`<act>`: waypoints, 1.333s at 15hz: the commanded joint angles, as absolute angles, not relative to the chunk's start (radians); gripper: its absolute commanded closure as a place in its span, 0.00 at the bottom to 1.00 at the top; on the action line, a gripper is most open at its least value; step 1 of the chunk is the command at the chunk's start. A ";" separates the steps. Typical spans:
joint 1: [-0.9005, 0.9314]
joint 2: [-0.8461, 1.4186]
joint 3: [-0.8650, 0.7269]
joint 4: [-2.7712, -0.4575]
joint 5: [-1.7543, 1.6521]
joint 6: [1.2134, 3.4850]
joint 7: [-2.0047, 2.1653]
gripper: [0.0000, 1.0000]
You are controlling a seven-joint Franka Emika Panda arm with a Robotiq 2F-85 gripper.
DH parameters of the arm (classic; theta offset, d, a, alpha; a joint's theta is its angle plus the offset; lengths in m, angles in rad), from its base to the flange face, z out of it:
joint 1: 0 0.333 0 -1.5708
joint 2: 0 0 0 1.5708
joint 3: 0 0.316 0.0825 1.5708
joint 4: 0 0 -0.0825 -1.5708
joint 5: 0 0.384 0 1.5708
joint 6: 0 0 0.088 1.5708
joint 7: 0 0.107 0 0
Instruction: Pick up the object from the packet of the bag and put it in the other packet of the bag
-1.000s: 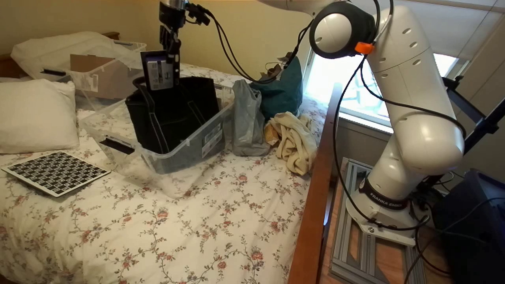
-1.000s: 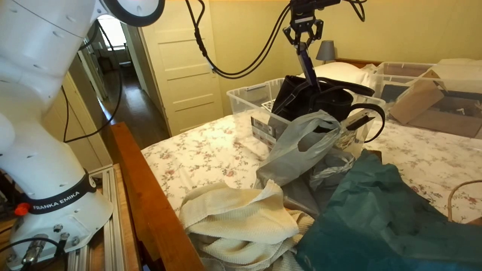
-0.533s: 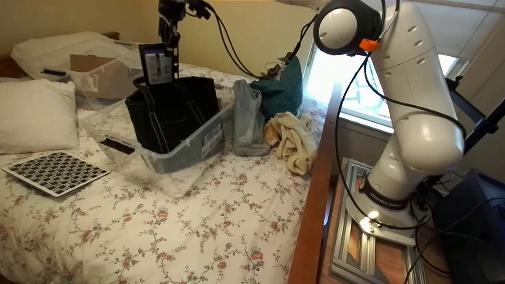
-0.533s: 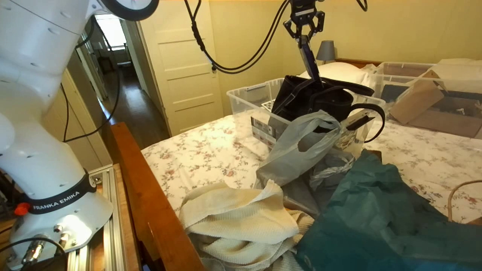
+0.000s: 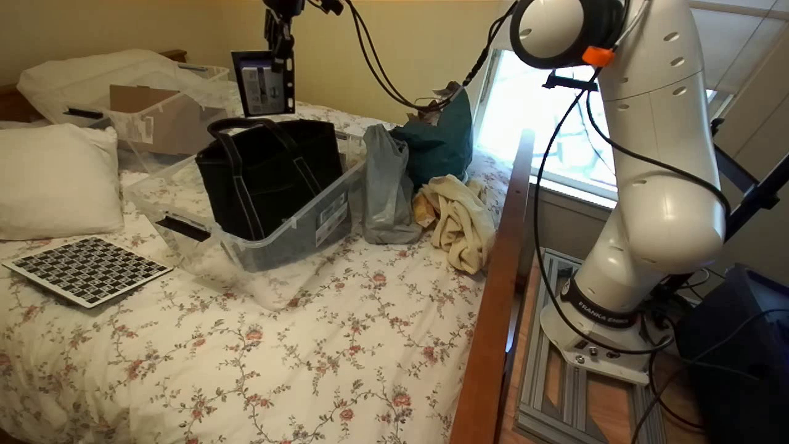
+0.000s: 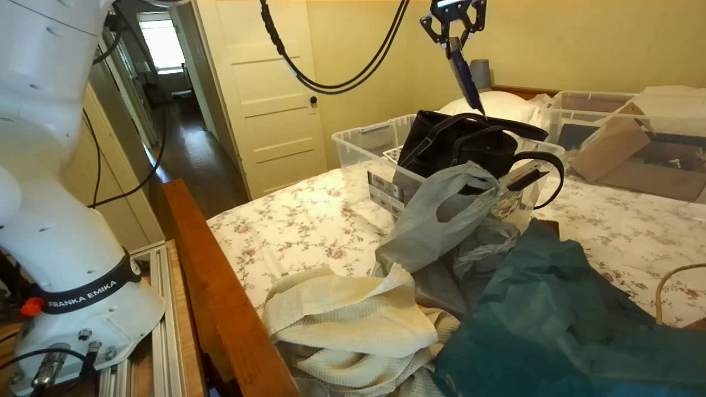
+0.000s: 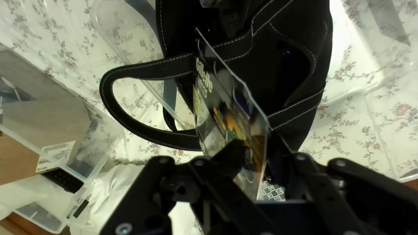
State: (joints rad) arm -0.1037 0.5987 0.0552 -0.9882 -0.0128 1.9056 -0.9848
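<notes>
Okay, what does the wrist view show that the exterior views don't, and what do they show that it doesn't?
Only the wrist view shows readable "Gillette" lettering on the flat package.

Only the exterior views show the robot's base and the cream cloth; an exterior view also has a paneled door.

Shared: the flat package gripped in the tool, the black bag with its handles, the clear bin around it, and floral bedding.
</notes>
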 commanded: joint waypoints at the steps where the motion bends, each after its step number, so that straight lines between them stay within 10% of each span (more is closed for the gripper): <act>1: -0.101 0.510 0.021 -1.125 -0.044 1.927 -0.936 0.93; 20: -0.081 0.502 -0.039 -1.220 -0.058 1.938 -0.964 0.93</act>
State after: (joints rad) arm -0.0921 0.5092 -0.0466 -1.2069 -0.0488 1.9340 -0.9455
